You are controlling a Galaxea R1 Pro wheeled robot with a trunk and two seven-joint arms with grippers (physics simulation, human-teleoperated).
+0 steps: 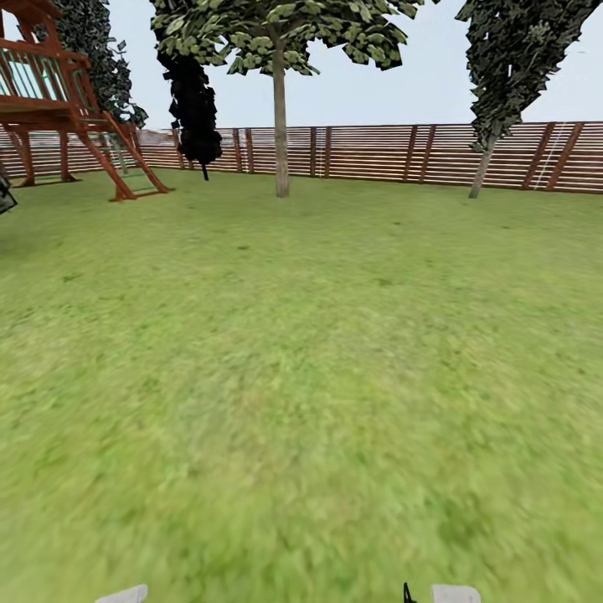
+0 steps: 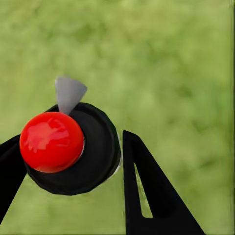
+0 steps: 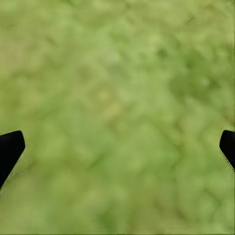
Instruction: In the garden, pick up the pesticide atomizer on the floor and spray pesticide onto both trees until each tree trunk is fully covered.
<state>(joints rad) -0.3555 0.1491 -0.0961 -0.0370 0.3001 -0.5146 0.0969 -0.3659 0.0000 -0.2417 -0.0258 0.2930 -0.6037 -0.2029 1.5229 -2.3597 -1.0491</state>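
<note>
The left end effector (image 2: 73, 166) clasps what looks like the atomizer (image 2: 73, 149); the right end effector (image 3: 117, 147) gapes wide over lawn (image 3: 117, 73).

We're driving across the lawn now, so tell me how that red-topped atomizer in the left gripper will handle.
The atomizer looks rigid, so it probably won't flex. Its glossy red top may be slippery. The left gripper has fingers flanking its round body, which might twist in the grip.

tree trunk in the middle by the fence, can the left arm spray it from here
Probably not yet. The left tool holds the atomizer, but the tree trunk stands far off across open lawn, near the fence.
</note>
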